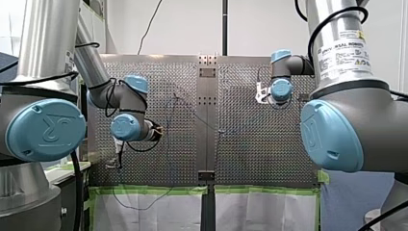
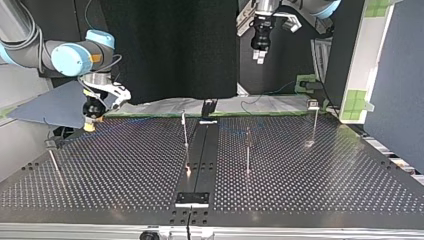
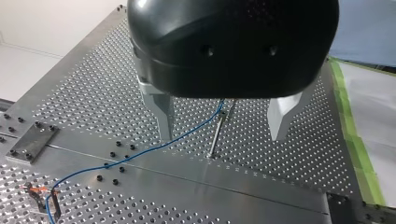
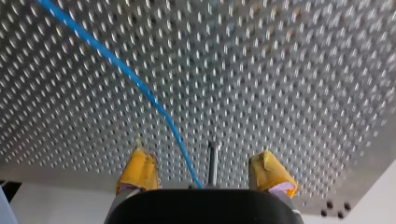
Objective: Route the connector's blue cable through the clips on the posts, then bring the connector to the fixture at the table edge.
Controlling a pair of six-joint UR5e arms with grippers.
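Observation:
The thin blue cable lies loose across the perforated table. It passes under my left gripper, whose metal fingers hang open above a slim post without touching anything. The cable runs on past a small orange-and-black clip on a post. In the right wrist view the cable runs between the yellow pads of my open right gripper, beside another post. The top view shows my right gripper low at the far left edge and my left gripper high above the table.
Several thin posts stand on the table, among them one at the middle, one at the right and one at the left. A black bracket sits on the centre rail at the near edge. Green tape lines the table edge.

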